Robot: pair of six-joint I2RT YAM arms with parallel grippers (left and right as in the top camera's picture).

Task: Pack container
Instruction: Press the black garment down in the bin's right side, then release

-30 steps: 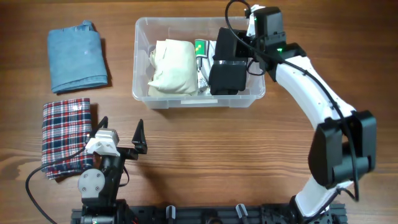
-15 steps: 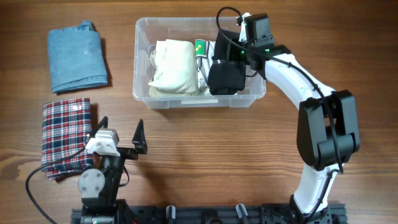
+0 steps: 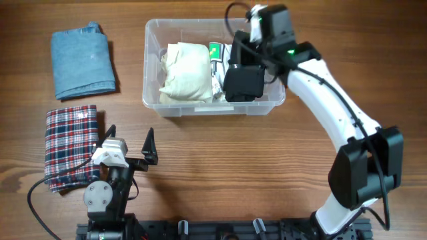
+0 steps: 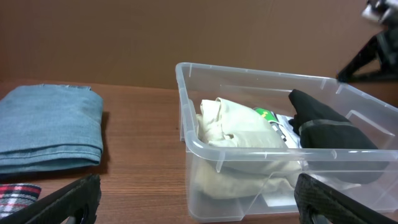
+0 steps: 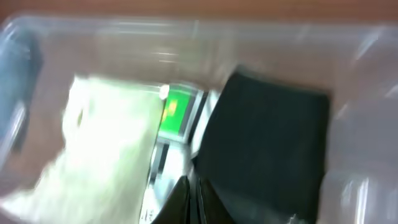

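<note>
The clear plastic container (image 3: pixel 152 100) stands at the back middle of the table and also shows in the left wrist view (image 4: pixel 186 140). It holds a cream garment (image 3: pixel 183 72), a folded black garment (image 3: pixel 244 83) and a white label with a green patch (image 3: pixel 215 52). My right gripper (image 3: pixel 239 50) hovers over the container's right half. In the blurred right wrist view its fingers (image 5: pixel 193 199) are pressed together with nothing between them, above the black garment's left edge (image 5: pixel 267 143). My left gripper (image 3: pixel 129 141) is open and empty near the front left.
A folded blue denim garment (image 3: pixel 81 61) lies at the back left, also in the left wrist view (image 4: pixel 46 127). A folded red plaid garment (image 3: pixel 70 147) lies at the front left, beside the left arm's base.
The right arm's elbow swung in and back out while its gripper shifted slightly to the left over the container. The left arm and the garments have not moved.
</note>
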